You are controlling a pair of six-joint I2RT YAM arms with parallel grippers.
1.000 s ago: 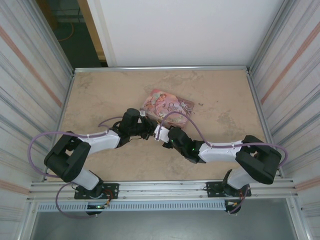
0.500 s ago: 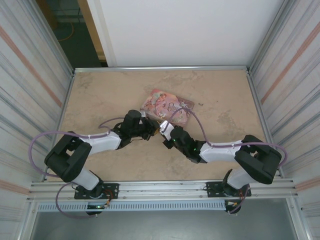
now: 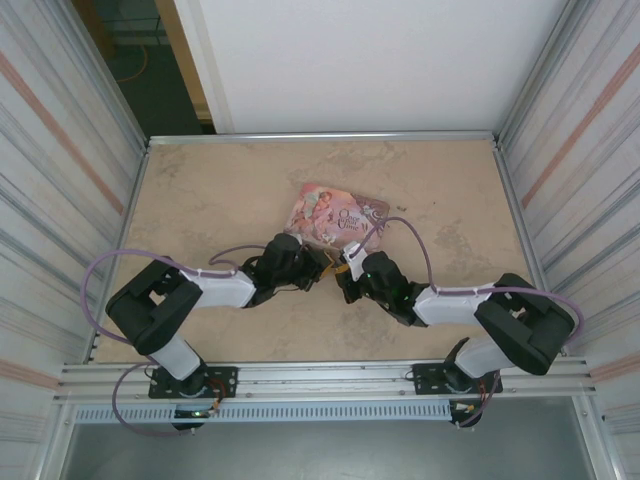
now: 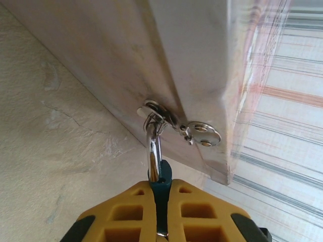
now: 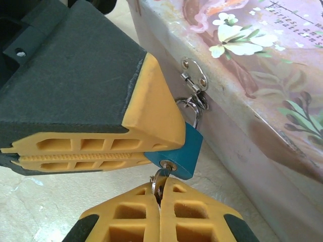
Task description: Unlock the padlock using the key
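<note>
Both hands have stayed close together since earlier, at the pink tin's [image 5: 262, 91] near edge. I am seeing the left hand [image 4: 160, 189] clamping the padlock [image 5: 185, 150], which is hanging from the hasp [image 5: 194, 75]. The right hand [image 5: 159, 189], at its 6 o'clock, is pinching the key [image 5: 158, 180], in line with the padlock's long axis.

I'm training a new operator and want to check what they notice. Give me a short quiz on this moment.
1. True or false: the padlock is hooked to the clasp of the pink tin.
2. Which hand grips the padlock's blue body?
3. Fill in: the right hand is shut on the ____.
Key: 1 true; 2 left hand; 3 key.
</note>
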